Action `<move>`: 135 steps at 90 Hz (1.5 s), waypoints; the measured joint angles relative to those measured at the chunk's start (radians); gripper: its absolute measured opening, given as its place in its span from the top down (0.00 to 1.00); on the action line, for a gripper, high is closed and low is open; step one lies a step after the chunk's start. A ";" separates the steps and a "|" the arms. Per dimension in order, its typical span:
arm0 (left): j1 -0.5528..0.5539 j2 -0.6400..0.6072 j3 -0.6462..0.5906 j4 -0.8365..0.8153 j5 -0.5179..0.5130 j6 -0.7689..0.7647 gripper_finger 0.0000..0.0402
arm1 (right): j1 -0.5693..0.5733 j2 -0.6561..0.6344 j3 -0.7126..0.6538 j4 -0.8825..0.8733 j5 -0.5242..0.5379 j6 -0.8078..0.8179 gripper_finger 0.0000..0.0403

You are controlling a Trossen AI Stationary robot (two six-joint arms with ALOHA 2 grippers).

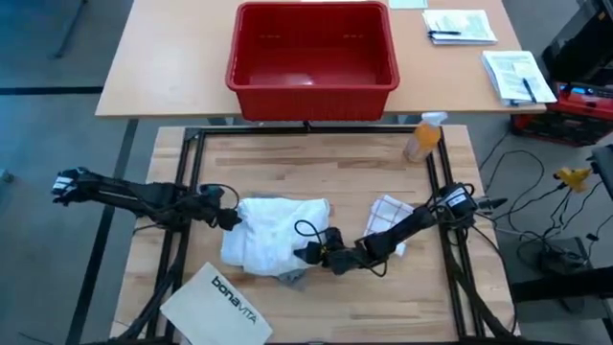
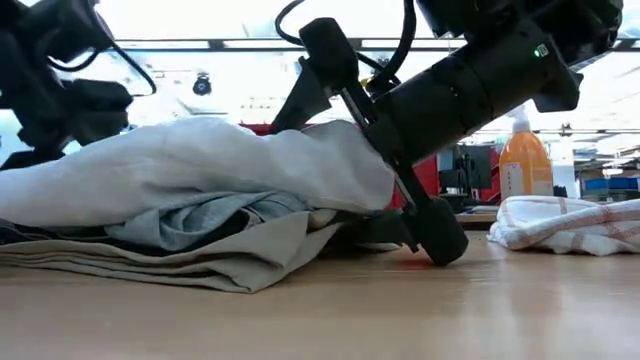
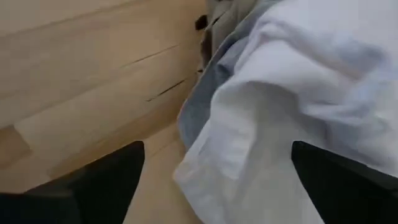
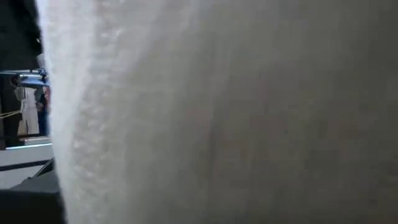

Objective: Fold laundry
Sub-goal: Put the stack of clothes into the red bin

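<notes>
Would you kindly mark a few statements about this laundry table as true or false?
1. The red plastic bin holds the clothes. False: it looks empty; the pile lies on the wooden table.
2. The large white shirt lies on top of the pile. True.
3. The left gripper is open at the shirt's edge. True.
4. The orange spray bottle lies beside the white bonavita bag. False: they are at opposite ends.

Two dark jointed arms, looping black cables, black fingers
</notes>
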 joint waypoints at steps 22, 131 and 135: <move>0.000 0.102 -0.090 0.228 0.106 -0.073 0.01 | 0.000 0.000 0.000 0.003 -0.010 0.000 0.01; -0.001 0.440 -0.140 0.878 0.359 -0.015 0.21 | -0.009 0.000 0.000 0.030 -0.063 -0.047 0.01; -0.001 0.443 -0.140 0.875 0.358 -0.009 0.32 | -0.009 0.000 0.000 0.030 -0.065 -0.048 0.01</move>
